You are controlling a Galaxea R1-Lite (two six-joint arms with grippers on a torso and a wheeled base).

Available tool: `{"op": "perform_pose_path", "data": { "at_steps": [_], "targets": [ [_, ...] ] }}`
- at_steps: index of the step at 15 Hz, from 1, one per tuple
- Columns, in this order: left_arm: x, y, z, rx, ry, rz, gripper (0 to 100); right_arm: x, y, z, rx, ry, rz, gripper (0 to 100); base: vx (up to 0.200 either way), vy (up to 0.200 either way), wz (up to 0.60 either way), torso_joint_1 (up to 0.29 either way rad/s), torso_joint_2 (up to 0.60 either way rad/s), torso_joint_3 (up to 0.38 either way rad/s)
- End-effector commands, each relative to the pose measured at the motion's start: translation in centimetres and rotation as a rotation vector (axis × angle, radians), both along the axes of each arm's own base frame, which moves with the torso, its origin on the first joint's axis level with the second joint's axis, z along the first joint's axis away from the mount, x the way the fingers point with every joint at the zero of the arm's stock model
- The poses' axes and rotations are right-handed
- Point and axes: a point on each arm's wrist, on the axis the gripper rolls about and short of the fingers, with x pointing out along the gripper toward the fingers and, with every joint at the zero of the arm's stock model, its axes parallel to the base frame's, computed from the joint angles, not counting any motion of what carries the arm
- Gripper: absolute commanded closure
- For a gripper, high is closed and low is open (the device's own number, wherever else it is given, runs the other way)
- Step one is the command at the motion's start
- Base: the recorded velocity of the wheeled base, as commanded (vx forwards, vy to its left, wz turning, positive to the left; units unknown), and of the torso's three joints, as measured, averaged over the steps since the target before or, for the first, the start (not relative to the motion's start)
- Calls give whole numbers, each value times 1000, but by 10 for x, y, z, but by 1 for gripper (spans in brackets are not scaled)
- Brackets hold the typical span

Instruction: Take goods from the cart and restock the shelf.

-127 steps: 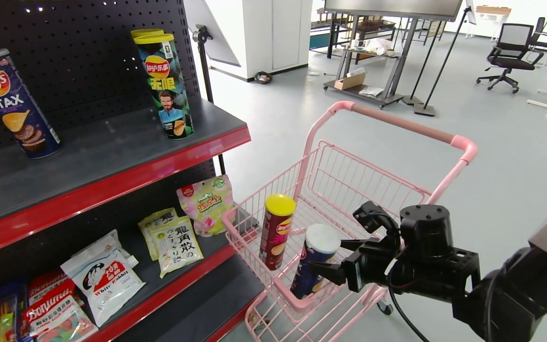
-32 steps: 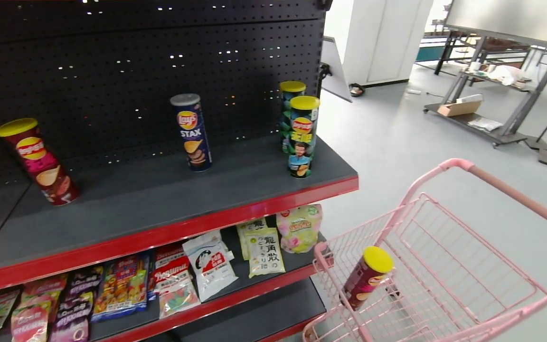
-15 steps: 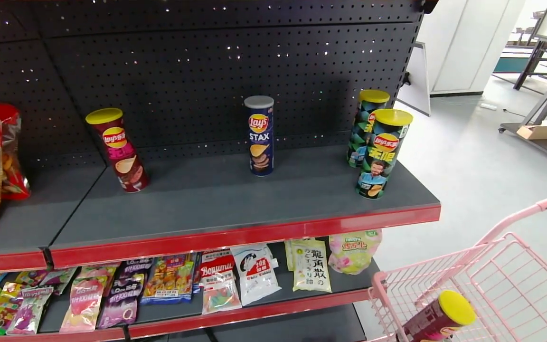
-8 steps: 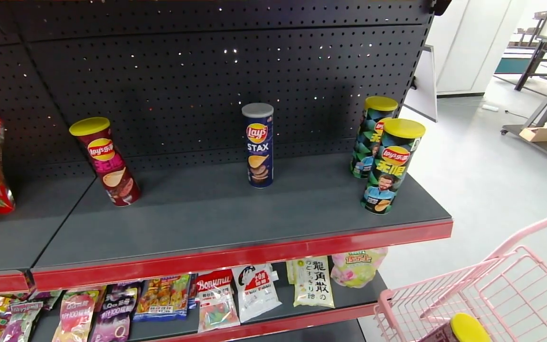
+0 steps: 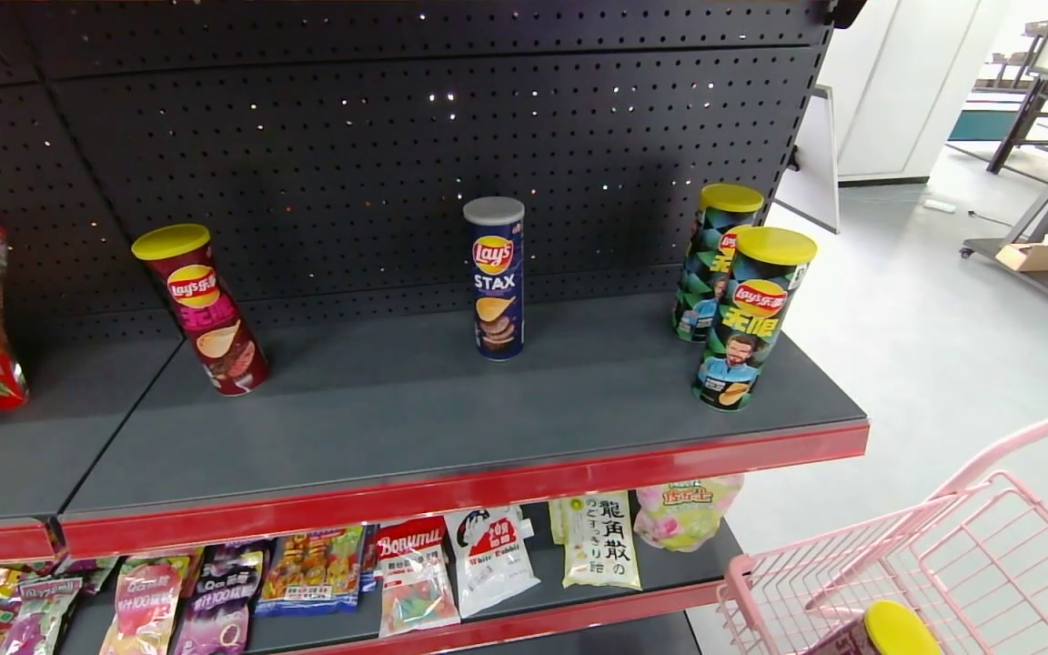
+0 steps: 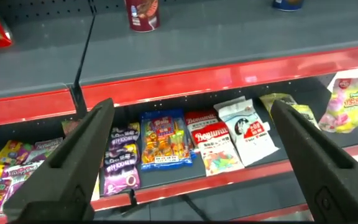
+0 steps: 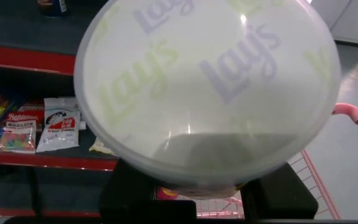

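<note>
The right fingers (image 7: 135,196) gripped the clear-lidded can (image 7: 210,87), gone from the cart (image 5: 838,530); the left fingers (image 6: 73,168) gaped wide. With the shelf (image 5: 451,409) ahead, placing seemed next.

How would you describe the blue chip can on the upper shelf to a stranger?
Look at the upper grey shelf with the red front edge. Four chip cans stand on it; the blue chip can stands alone near the middle. It alone has a grey lid; the dark red can and the two green cans have yellow lids.
</note>
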Motion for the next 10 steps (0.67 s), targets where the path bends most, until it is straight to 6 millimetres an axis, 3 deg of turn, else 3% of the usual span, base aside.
{"op": "perform_pose_path", "data": {
  "at_steps": [1,2,3,6,8,10],
  "targets": [
    [9,-1,63,-24,-2,-68,0,6,2,4,0,28,0,100,0,0,0,0,0,0],
    [28,-3,100,-87,42,-123,0,10,3,6,6,58,0,100,0,0,0,0,0,0],
    [41,-4,110,-88,77,-155,0,13,4,5,6,77,0,100,0,0,0,0,0,0],
    [116,-11,142,36,156,-357,0,21,7,-6,20,152,-10,100,0,0,0,0,0,0],
    [164,-22,147,35,210,-432,0,23,7,-13,15,166,-4,100,0,0,0,0,0,0],
    [204,-40,131,24,268,-558,0,23,7,-11,27,157,-7,100,0,0,0,0,0,0]
  ]
}}
